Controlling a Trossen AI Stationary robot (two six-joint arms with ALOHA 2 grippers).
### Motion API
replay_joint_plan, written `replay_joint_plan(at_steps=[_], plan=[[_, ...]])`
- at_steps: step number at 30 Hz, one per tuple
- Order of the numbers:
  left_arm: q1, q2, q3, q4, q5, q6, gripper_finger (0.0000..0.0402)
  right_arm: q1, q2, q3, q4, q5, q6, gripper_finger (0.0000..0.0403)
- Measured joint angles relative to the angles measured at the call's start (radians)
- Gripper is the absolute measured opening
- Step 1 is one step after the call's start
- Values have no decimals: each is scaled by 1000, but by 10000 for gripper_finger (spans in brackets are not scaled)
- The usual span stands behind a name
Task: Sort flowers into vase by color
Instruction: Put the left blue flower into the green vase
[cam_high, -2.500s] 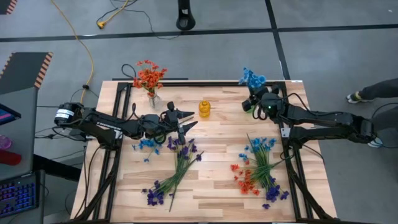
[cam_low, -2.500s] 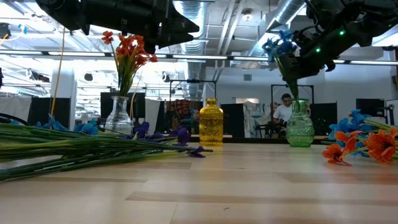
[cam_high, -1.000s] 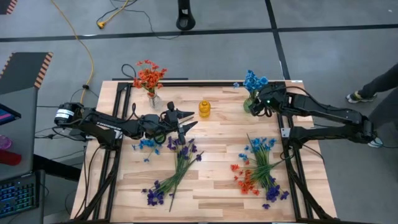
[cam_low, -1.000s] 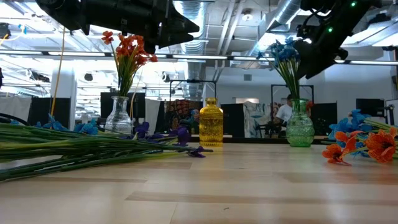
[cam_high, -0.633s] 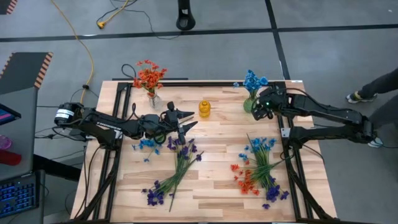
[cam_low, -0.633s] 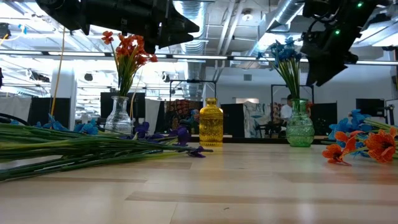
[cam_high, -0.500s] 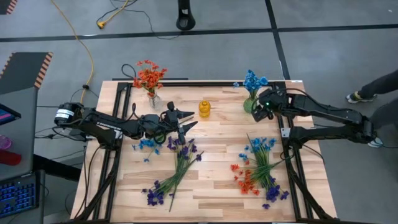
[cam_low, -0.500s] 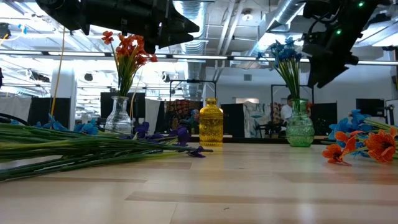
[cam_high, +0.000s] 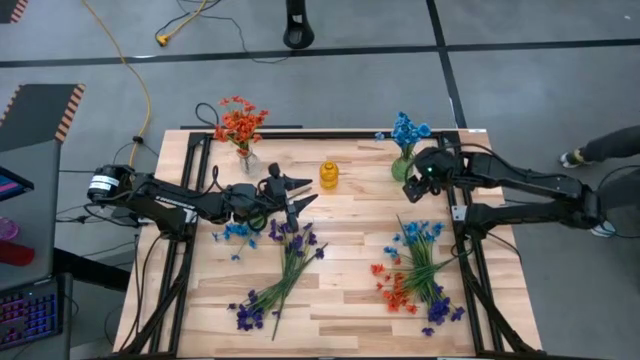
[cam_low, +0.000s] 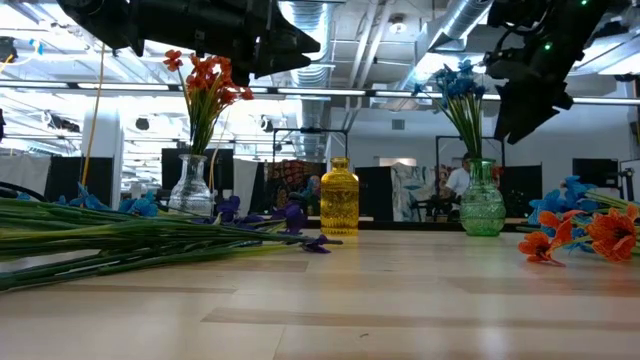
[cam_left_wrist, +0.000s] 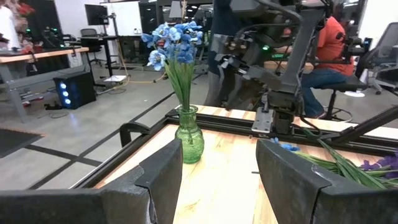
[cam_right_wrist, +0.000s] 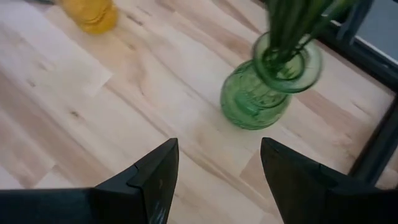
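Blue flowers (cam_high: 405, 130) stand with their stems in a green vase (cam_high: 400, 168) at the far right. Orange-red flowers (cam_high: 238, 120) stand in a clear vase (cam_high: 244, 157) at the far left. A yellow vase (cam_high: 329, 175) stands between them with nothing in it. Purple flowers (cam_high: 285, 262) and a few blue ones (cam_high: 234, 232) lie left of centre. A mixed pile of blue, orange-red and purple flowers (cam_high: 418, 272) lies on the right. My right gripper (cam_high: 412, 188) hangs open just on the near side of the green vase (cam_right_wrist: 264, 87). My left gripper (cam_high: 300, 200) hovers open above the purple flowers.
A black metal frame (cam_high: 470, 250) runs along the table's left, right and far edges. Bare wood (cam_high: 350, 250) shows between the two flower piles. In the low view, long green stems (cam_low: 120, 245) lie across the left. A person (cam_left_wrist: 323, 50) sits beyond the table.
My right gripper has tipped its fingers downward beside the green vase, opening wider. The blue flowers remain standing in the vase.
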Motion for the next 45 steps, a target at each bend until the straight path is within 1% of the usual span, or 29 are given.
replay_joint_plan(at_steps=[6, 11, 16, 21, 26, 31, 36, 42, 45], plan=[[0, 0, 0, 0, -15, 7, 192, 54, 0, 0, 0, -2, 1, 256], [0, 0, 0, 0, -15, 3, 192, 82, 0, 0, -8, -2, 69, 256], [0, 0, 0, -5, -15, 10, 192, 136, 0, 0, -7, -3, 84, 256], [0, 0, 0, -51, -15, 7, 192, 201, 0, 0, -5, -2, 136, 256], [1, 0, 0, -117, -17, -24, 192, 264, 0, 0, 38, 0, 140, 256], [10, 0, 0, -260, -49, -83, 192, 315, 4, 0, 120, 3, 139, 256], [43, 0, 0, -463, -50, -183, 192, 350, 30, 0, 195, 4, 121, 256], [76, 0, 0, -680, -23, -281, 192, 378, 113, -1, 260, 32, 114, 256], [87, 0, 0, -778, -24, -316, 192, 380, 164, -1, 316, 54, 79, 256]])
